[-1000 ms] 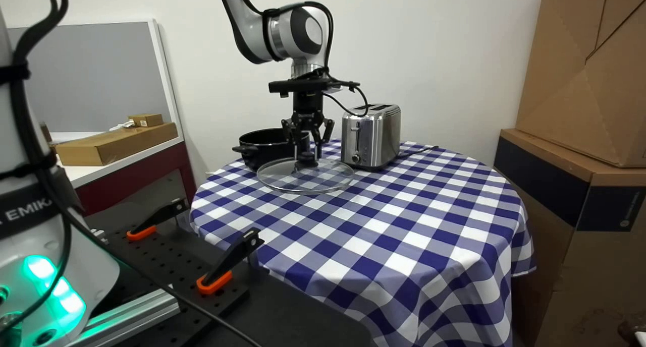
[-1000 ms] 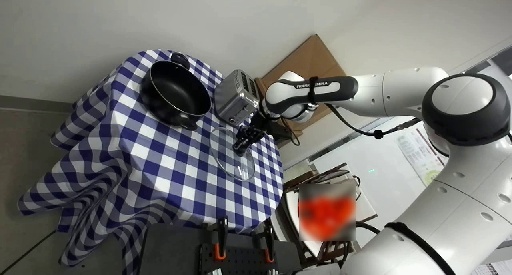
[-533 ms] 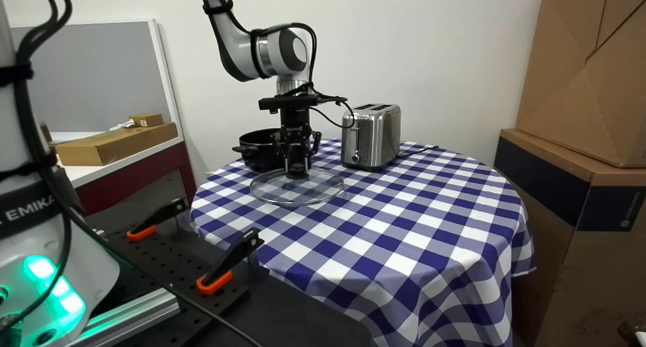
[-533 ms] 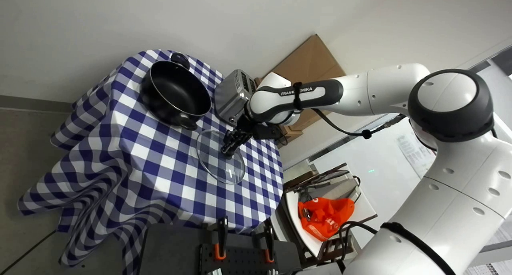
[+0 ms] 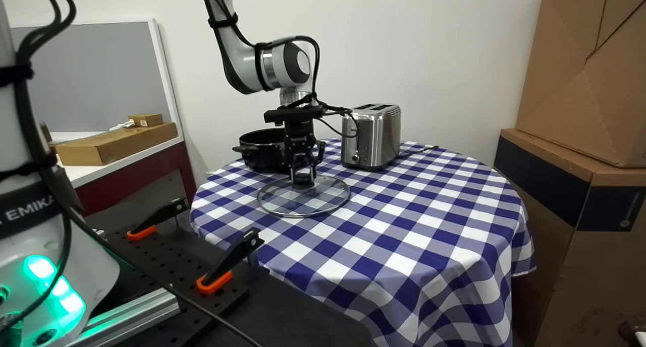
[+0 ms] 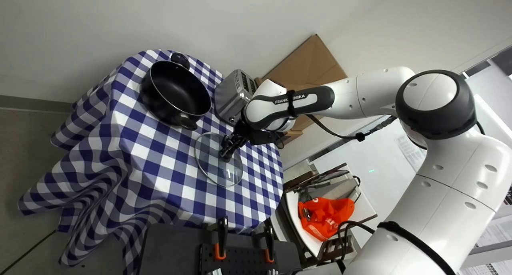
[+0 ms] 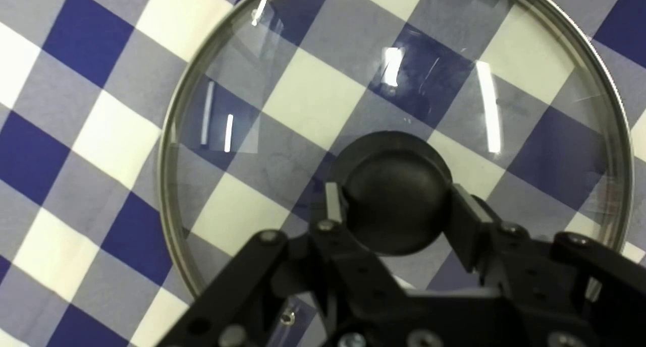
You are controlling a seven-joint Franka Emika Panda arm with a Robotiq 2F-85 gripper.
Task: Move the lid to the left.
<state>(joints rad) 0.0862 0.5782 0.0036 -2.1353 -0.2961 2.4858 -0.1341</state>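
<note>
1. The pincer (image 7: 399, 200) is closed on the dark knob (image 7: 391, 158) of the glass lid (image 7: 373, 110), directly beneath it
2. An off-centre pinch might tilt the lid; backward drift could knock the black pot (image 5: 261, 153) or steel toaster (image 5: 372, 136), behind the pincer in an exterior view
3. There, the bench (image 5: 404, 221) offers most open room right of the pincer, its edge nearer leftward
</note>
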